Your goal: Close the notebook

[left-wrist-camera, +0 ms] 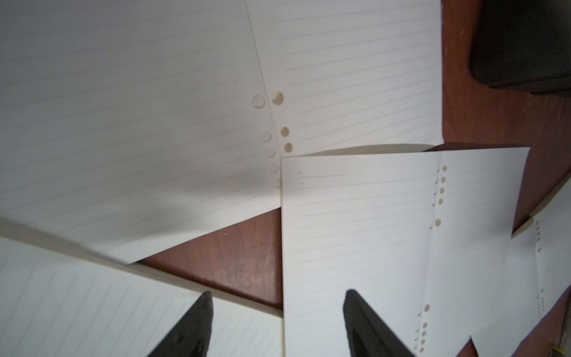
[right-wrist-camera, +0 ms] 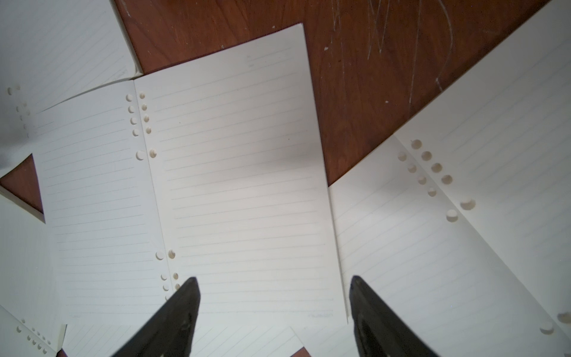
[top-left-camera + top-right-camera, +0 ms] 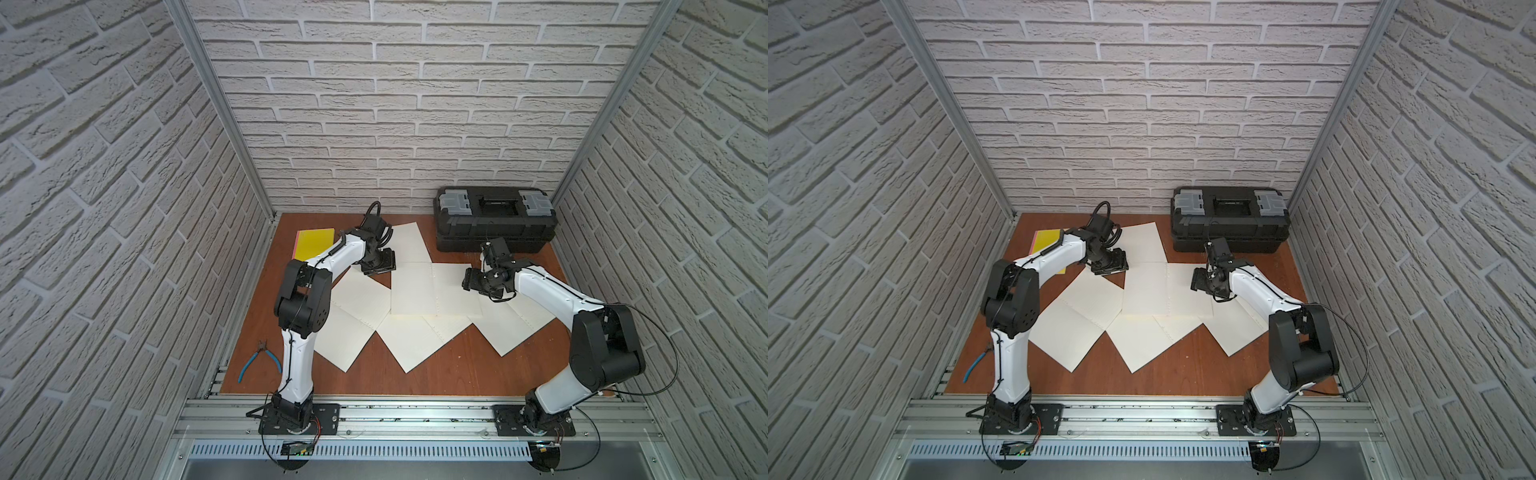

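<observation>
Notebook (image 3: 415, 291) lying open and flat at the centre of the table (image 3: 457, 374), among overlapping lined spreads (image 3: 357, 320). We judge its pages light and floppy, best lifted at the outer right edge. Left gripper (image 1: 278, 296) and right gripper (image 2: 273, 279) hover above, jaws wide, empty. Toolbox (image 3: 494, 224) crowds far right; open room lies near.

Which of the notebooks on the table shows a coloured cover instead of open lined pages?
The flat yellow notebook in the back left corner. It alone shows a yellow cover; the cream lined notebooks spread across the middle all lie open.
</observation>
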Available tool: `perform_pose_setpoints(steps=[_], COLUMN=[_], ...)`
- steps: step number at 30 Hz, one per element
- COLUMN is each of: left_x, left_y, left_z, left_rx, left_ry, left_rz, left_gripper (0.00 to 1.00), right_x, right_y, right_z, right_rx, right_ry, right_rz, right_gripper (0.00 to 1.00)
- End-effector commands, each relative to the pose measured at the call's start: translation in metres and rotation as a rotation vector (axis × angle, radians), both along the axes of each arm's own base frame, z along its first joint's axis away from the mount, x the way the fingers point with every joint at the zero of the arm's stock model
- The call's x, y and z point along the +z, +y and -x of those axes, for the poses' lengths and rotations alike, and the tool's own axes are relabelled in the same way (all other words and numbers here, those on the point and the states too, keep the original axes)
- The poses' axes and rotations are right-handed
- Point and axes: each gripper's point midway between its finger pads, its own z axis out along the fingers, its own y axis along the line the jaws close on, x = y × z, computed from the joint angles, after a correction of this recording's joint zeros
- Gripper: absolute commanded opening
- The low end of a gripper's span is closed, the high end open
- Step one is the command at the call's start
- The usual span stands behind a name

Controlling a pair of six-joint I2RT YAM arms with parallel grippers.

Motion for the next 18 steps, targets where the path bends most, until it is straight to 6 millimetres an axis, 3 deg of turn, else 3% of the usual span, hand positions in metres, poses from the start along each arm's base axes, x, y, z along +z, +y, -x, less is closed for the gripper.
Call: perform_pose_setpoints(steps=[1,18], left_x=[-0.007,-0.028], left_y=[-0.01,-0.019], left_z=[-0.003,0.007], left_rx=[-0.003,-0.015], left_ry=[0.012,0.066], left_rz=[0.027,0.048], left_gripper=[0.67,0.65], right_x=[-0.005,-0.029], right_y=[-0.001,-0.007], right_z=[-0.002,0.003], right_rx=[0.009,-0.012], right_ry=[0.015,0.083], right_rz=[-0.014,-0.018], right_gripper=[0.76,0.75])
